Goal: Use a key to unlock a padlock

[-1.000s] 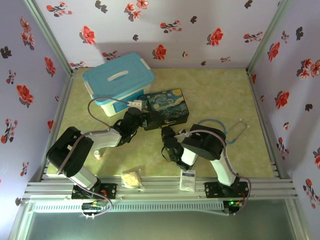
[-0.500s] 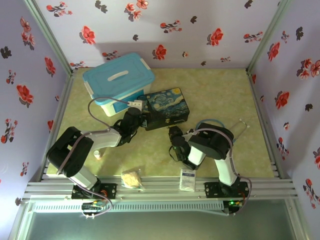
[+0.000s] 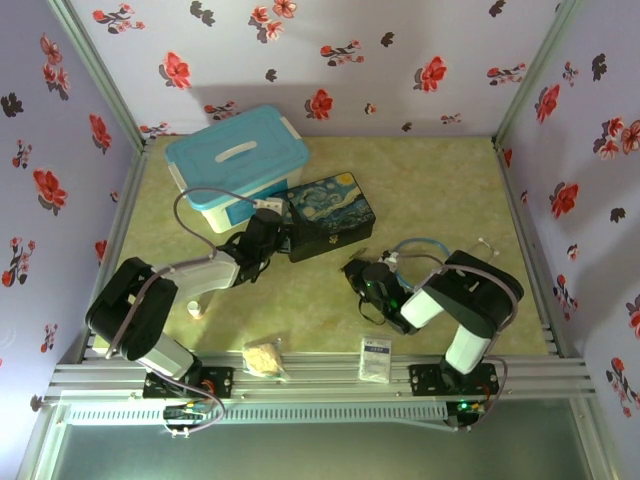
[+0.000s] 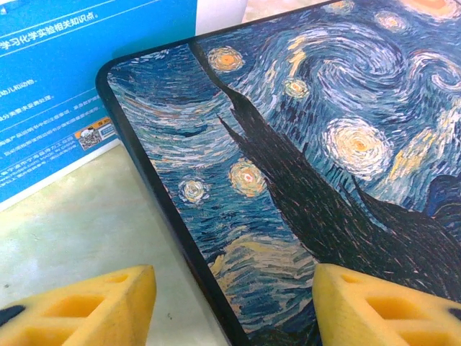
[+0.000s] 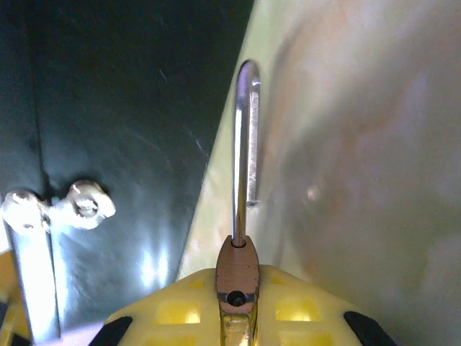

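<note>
Swinging its elbow out toward the right of the top view, the right arm (image 3: 470, 300) had drawn the right gripper (image 3: 362, 278) a little rightward from the painted tin box (image 3: 330, 215), its forearm lying low and pointing left. Its yellow fingers (image 5: 180, 310) were clamped on the padlock (image 5: 238, 270), low centre in the wrist view, the silver shackle (image 5: 245, 144) pointing up the frame. The left gripper (image 4: 234, 281) stood spread wide astride the box's edge, its arm stretched toward frame centre
</note>
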Controlling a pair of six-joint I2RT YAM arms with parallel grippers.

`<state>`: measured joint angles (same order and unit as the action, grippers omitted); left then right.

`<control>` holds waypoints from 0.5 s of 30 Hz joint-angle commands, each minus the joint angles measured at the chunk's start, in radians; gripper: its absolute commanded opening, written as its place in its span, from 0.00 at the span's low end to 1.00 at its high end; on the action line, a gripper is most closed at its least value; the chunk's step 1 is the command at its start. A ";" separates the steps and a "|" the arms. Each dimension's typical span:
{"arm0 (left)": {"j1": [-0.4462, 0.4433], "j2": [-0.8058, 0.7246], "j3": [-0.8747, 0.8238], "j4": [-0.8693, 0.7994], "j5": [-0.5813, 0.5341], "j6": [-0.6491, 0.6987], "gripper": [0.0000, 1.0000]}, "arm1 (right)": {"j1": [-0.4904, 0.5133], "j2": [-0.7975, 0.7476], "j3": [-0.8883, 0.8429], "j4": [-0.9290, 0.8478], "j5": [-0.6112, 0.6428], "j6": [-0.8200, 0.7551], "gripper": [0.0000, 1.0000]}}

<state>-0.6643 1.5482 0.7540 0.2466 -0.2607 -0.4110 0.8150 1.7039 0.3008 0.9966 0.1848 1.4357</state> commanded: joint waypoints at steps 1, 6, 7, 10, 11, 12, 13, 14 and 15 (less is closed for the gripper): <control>0.008 -0.009 0.015 -0.151 0.010 0.032 0.61 | 0.001 -0.080 -0.026 -0.120 -0.147 -0.049 0.00; 0.008 -0.026 0.042 -0.190 0.013 0.028 0.68 | -0.003 -0.213 -0.026 -0.358 -0.202 -0.092 0.01; 0.008 -0.033 0.044 -0.195 0.013 0.025 0.71 | -0.007 -0.231 -0.010 -0.429 -0.223 -0.106 0.02; 0.006 -0.060 0.065 -0.236 0.018 0.021 0.78 | -0.017 -0.288 0.009 -0.604 -0.267 -0.156 0.07; 0.005 -0.073 0.067 -0.242 0.018 0.014 0.80 | -0.028 -0.299 0.010 -0.630 -0.290 -0.170 0.09; 0.003 -0.088 0.063 -0.241 0.020 0.012 0.81 | -0.044 -0.303 0.012 -0.655 -0.320 -0.182 0.11; 0.001 -0.103 0.060 -0.240 0.023 0.010 0.82 | -0.058 -0.300 0.009 -0.665 -0.346 -0.191 0.12; 0.001 -0.117 0.058 -0.246 0.024 0.007 0.83 | -0.074 -0.289 0.008 -0.672 -0.380 -0.201 0.13; -0.001 -0.130 0.059 -0.252 0.025 0.003 0.84 | -0.084 -0.285 0.002 -0.674 -0.396 -0.202 0.13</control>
<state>-0.6609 1.4731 0.7944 0.0471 -0.2470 -0.4088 0.7597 1.4082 0.3027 0.4786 -0.1188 1.2907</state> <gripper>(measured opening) 0.836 0.139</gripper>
